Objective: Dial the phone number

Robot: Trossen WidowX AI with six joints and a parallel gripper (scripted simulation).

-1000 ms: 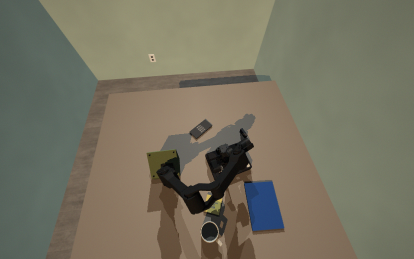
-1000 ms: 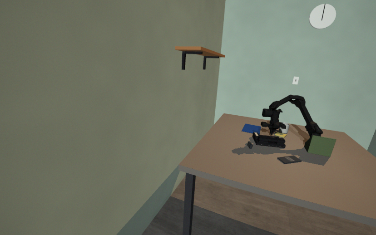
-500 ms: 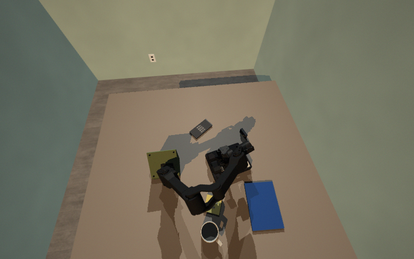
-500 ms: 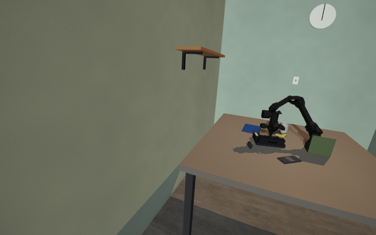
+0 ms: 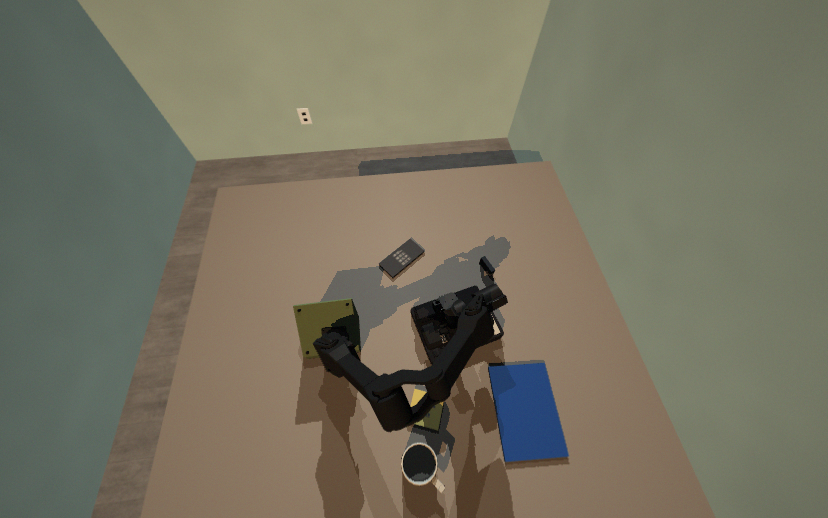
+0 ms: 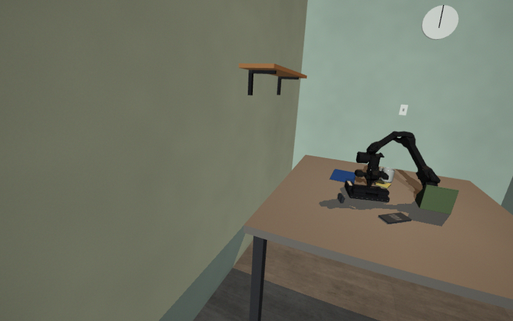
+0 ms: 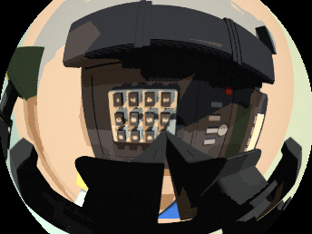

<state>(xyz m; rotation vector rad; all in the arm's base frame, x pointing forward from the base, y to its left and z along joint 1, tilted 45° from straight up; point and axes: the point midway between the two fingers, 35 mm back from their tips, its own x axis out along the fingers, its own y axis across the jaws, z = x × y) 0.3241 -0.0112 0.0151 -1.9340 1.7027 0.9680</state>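
A brown counter (image 5: 256,427) stands in a green-walled corner. The black desk phone (image 7: 163,70) sits mid-counter, handset cradled, beside a blue book (image 5: 528,412). The arm's clenched, empty hand (image 7: 166,142) hovers above its keypad (image 7: 144,115).

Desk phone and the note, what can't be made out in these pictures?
- Note: top view, mostly under the arm; its number is too small to read.
- Keypad digits: wrist view, blurred; lower keys hidden by the shut pincer.
- Desk phone: top view, keys covered by the arm.
- Exterior view: phone too small for keys.
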